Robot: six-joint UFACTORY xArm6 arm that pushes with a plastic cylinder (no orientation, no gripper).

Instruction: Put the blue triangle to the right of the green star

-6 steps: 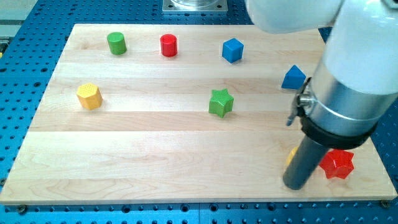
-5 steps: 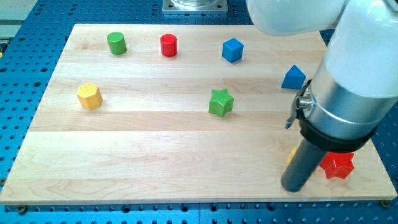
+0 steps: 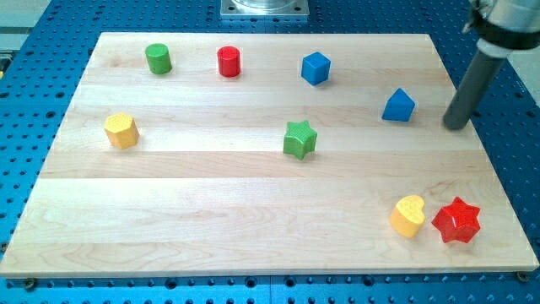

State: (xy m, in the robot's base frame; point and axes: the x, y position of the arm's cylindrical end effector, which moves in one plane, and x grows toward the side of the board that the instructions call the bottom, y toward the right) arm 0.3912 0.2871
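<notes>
The blue triangle (image 3: 399, 106) lies on the wooden board (image 3: 211, 194) at the view's right, upper half. The green star (image 3: 299, 139) sits near the board's middle, to the left of and a little below the triangle. My tip (image 3: 456, 127) rests on the board close to its right edge, to the right of the blue triangle and slightly lower, with a clear gap between them. The rod rises from the tip toward the view's top right corner.
A green cylinder (image 3: 158, 58), a red cylinder (image 3: 229, 61) and a blue cube (image 3: 315, 68) stand along the top. A yellow hexagonal block (image 3: 121, 131) is at the left. A yellow heart (image 3: 408, 215) and a red star (image 3: 456, 221) sit at the bottom right.
My tip has moved from the bottom right, beside the yellow heart and red star, up to the right of the blue triangle. The arm no longer covers the heart. No block has moved.
</notes>
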